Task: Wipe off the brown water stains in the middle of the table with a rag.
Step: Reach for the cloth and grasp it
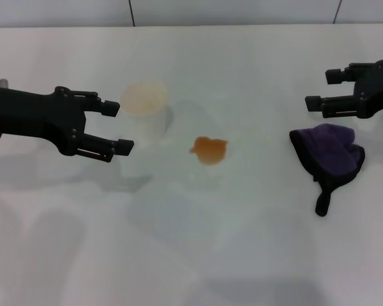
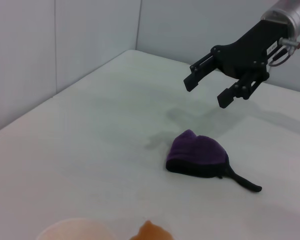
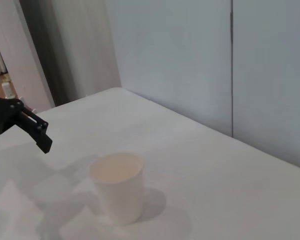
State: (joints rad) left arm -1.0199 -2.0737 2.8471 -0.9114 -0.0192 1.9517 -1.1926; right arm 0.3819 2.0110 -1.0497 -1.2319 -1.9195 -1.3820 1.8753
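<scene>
Purple rag in left wrist view; right wrist shows cup.

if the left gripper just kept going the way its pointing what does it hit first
Probably the white paper cup: the open left gripper points across the table at it, with the brown water stains further along. Relative height is unclear.
</scene>
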